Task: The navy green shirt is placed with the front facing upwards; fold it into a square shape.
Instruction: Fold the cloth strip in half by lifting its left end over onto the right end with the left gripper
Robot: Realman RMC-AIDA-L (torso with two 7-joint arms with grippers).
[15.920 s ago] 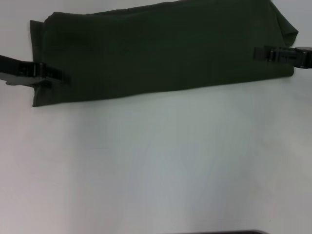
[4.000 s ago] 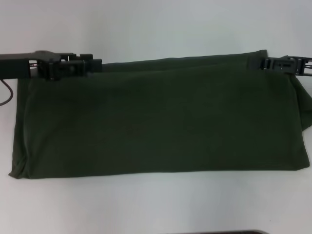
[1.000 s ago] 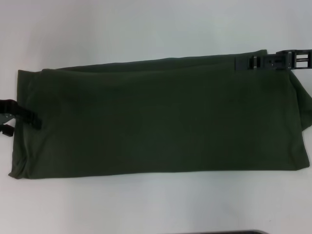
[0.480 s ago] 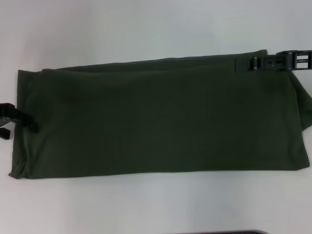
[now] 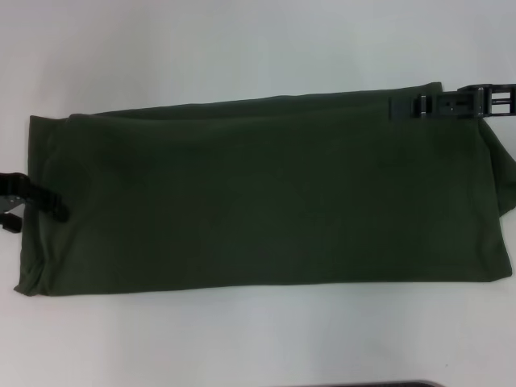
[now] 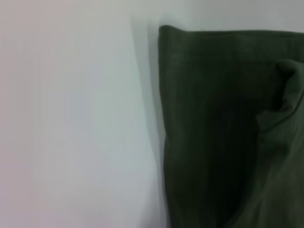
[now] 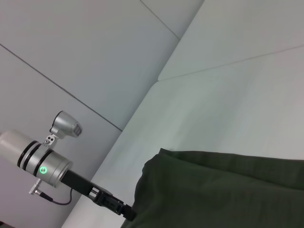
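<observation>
Shirt: the dark green shirt (image 5: 266, 189) lies flat on the white table (image 5: 242, 347), folded into a long band that fills the middle of the head view; only plain green cloth shows.
Long axis: it runs from the robot's left to its right, the far edge rising slightly toward the right.
Left gripper: the left gripper (image 5: 32, 205) sits at the band's left short edge, about halfway along it, its dark tip touching the cloth; it is spread, not pinching.
Right gripper: the right gripper (image 5: 403, 107) rests at the far right corner, over the shirt's far edge; its fingers' state cannot be told.
Left wrist view: a folded corner of the shirt (image 6: 228, 133) against bare table (image 6: 71, 118).
Right wrist view: the left gripper (image 7: 118, 209) meets the cloth's edge (image 7: 213, 190); grey wall panels (image 7: 71, 47) stand behind the table.
</observation>
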